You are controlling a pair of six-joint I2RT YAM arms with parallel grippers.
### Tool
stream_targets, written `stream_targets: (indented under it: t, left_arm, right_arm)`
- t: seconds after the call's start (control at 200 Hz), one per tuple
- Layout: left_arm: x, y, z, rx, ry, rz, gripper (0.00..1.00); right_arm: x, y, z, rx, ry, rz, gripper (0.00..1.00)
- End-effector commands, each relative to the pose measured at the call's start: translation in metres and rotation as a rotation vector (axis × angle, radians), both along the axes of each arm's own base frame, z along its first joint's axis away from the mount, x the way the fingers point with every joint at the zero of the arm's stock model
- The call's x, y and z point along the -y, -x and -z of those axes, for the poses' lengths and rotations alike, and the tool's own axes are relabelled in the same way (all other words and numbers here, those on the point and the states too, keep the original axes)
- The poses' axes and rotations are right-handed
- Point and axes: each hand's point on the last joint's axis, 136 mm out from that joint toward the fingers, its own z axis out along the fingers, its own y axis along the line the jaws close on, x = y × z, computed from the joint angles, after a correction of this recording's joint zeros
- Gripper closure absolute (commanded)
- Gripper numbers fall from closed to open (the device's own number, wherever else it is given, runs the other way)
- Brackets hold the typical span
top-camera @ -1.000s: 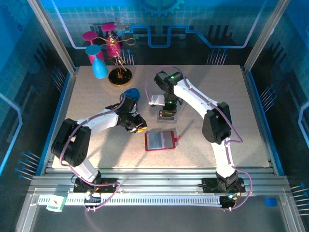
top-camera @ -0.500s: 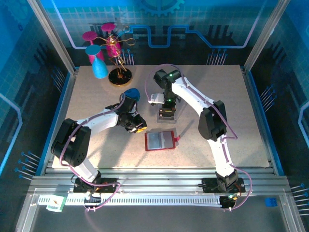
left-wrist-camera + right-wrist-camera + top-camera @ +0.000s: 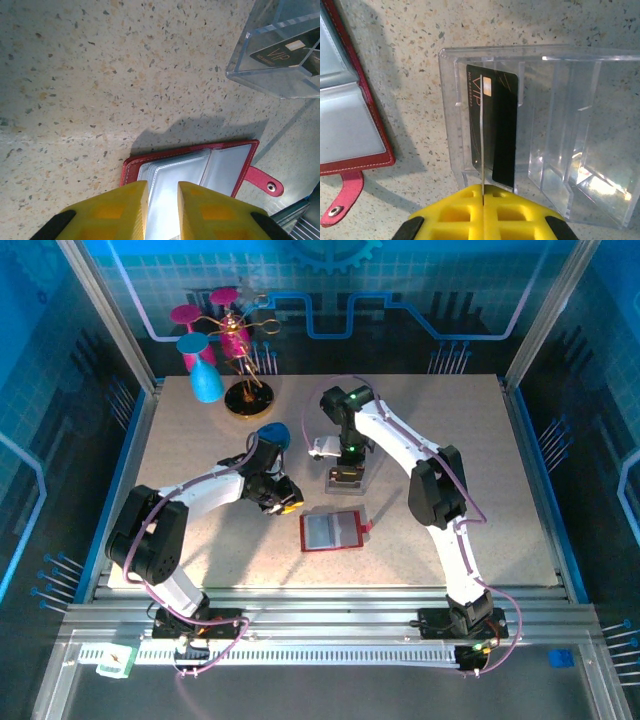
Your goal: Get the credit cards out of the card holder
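The red card holder lies open on the table, its grey-blue pockets facing up and its snap tab pointing away from the fold. My left gripper hovers at the holder's left edge, the jaws a narrow gap apart with nothing between them. My right gripper is shut on a thin credit card seen edge-on. It holds that card over the clear plastic tray. A dark credit card marked VIP stands in one of the tray's slots.
An upturned blue cup and a gold stand with pink pieces sit at the back left. A blue round object lies behind my left wrist. Metal frame posts and rails border the table.
The right arm's elbow has shifted slightly left while its gripper stays over the tray with the card. The left arm has not moved.
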Motion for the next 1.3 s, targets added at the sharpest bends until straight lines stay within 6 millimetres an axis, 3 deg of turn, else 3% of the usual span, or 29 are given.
stream_targets:
  t: [0.0,0.185,0.415,0.945,1.296]
  left_arm:
    - [-0.001,-0.005,-0.004,-0.001,0.012,-0.017,0.77]
    - [-0.001,-0.004,-0.004,0.002,0.011,-0.023,0.77]
    - [0.0,-0.005,-0.004,0.002,0.019,-0.022,0.77]
    - [0.009,-0.002,0.001,-0.013,0.077,-0.02,0.76]
    - [0.015,-0.002,0.001,-0.011,0.078,-0.015,0.75]
  right_arm:
    - [0.005,0.01,0.008,-0.068,0.004,-0.006,0.98]
    - [0.004,-0.006,-0.001,-0.011,-0.024,0.051,0.82]
    - [0.015,-0.019,-0.008,0.07,0.007,0.075,0.79]
    - [0.02,0.011,-0.012,0.065,-0.02,0.143,0.76]
    - [0.004,0.04,-0.012,0.037,-0.143,0.284,0.75]
